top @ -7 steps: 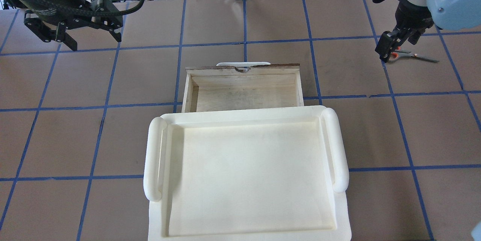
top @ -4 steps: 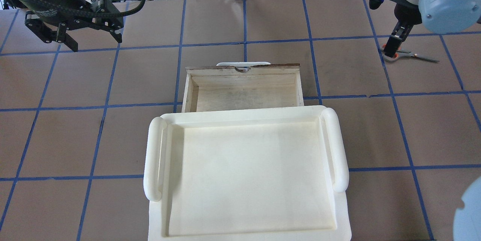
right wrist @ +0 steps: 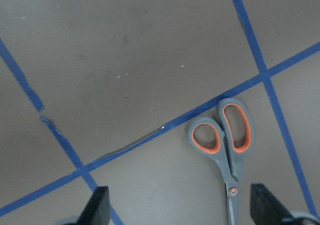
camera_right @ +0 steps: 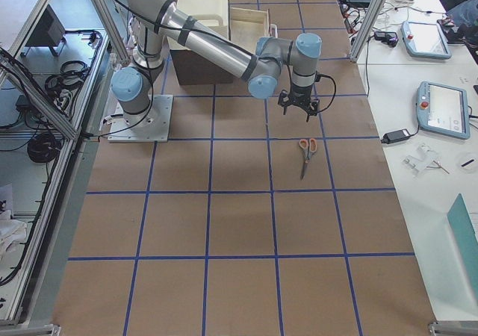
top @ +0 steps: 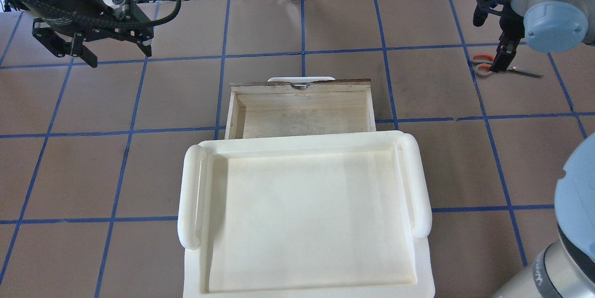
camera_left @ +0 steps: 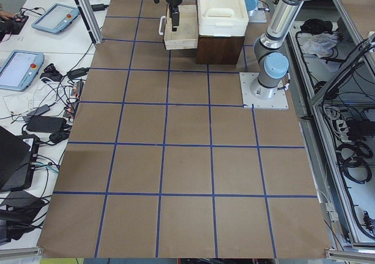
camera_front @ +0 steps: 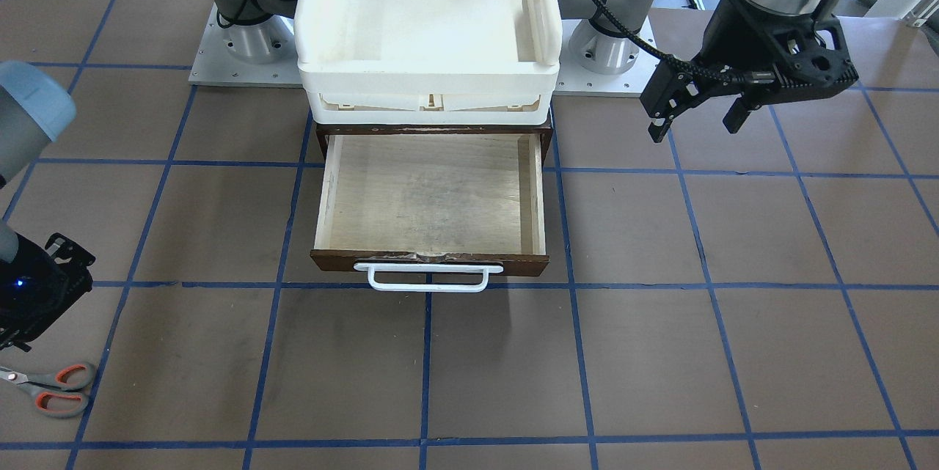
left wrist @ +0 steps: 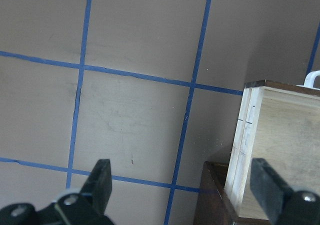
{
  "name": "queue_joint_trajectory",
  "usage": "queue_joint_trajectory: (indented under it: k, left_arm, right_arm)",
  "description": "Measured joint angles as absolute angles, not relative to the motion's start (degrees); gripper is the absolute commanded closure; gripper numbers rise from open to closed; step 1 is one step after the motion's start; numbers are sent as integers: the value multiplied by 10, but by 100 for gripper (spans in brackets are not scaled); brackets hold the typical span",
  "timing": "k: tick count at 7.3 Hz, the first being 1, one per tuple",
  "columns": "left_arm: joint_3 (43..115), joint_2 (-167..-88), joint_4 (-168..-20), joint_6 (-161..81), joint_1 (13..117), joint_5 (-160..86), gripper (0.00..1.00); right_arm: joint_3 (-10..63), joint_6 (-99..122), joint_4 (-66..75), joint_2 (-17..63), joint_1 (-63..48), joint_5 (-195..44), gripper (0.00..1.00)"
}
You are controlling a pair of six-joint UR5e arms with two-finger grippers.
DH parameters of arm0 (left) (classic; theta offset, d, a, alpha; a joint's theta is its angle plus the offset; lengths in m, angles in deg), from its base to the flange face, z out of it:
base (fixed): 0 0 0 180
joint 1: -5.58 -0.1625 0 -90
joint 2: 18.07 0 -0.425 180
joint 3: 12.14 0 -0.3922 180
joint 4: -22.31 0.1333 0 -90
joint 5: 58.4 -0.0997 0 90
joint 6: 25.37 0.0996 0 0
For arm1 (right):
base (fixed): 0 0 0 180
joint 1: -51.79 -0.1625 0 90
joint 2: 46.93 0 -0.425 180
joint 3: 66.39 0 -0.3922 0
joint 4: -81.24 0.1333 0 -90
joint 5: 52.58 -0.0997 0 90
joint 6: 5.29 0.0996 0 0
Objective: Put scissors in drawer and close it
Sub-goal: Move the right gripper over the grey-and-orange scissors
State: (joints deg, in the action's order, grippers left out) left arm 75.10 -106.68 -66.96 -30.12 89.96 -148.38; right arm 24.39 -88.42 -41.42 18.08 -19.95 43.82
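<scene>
Table (top: 325, 28) carried a white tray (top: 297, 142) on top of a dark cabinet, and below it the drawer (camera_front: 429, 195) stood pulled fully out, nothing in it. Left hand (camera_front: 693, 125) hung beside the drawer on the robot's left, fingers wide apart, holding nothing. Right hand (right wrist: 181, 206) hung over the far right of the table, fingers also spread wide and empty. Scissors (right wrist: 232, 167) lay flat on the table beneath it, blades shut, well apart from the drawer, loops touching a blue tape line. Step judged: approach for the pick, grasp not yet made. In the wrist view the scissors sat off toward one finger, not between the two, so the next move likely calls for centring over the handles, coming down to the table and shutting across the thin shanks. Blade tips were cut off in the wrist view; the overhead view had the hand covering the pivot; the hand was still well above the table.
</scene>
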Motion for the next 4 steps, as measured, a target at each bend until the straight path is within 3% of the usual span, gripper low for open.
queue_joint_trajectory:
  k: [4]
  left_arm:
    - [754,-1065,-669,-302,900,-1484,0]
  right_arm:
    - [236,-921,-476,123,-158,394,0]
